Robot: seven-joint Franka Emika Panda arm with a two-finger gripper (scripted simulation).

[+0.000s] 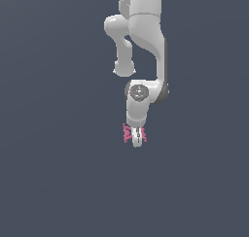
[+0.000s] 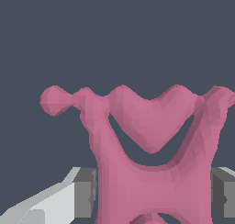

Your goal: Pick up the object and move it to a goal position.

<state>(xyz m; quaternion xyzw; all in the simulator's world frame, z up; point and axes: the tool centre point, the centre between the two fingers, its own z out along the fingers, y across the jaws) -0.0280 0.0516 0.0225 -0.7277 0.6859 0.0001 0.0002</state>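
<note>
The object (image 1: 127,133) is a small pink flat piece with spiky edges, and it shows on either side of my gripper (image 1: 138,140) in the exterior view. In the wrist view the object (image 2: 151,122) fills the middle, its narrow waist sitting between my two grey finger pads (image 2: 85,193). Both pads press against that waist, so my gripper (image 2: 153,195) is shut on it. Its spiky lobes stick out beyond the fingers. Whether it rests on the surface or hangs above it cannot be told.
A plain dark grey-blue surface (image 1: 53,173) surrounds the arm in both views. The white arm (image 1: 146,37) comes down from the top of the exterior view.
</note>
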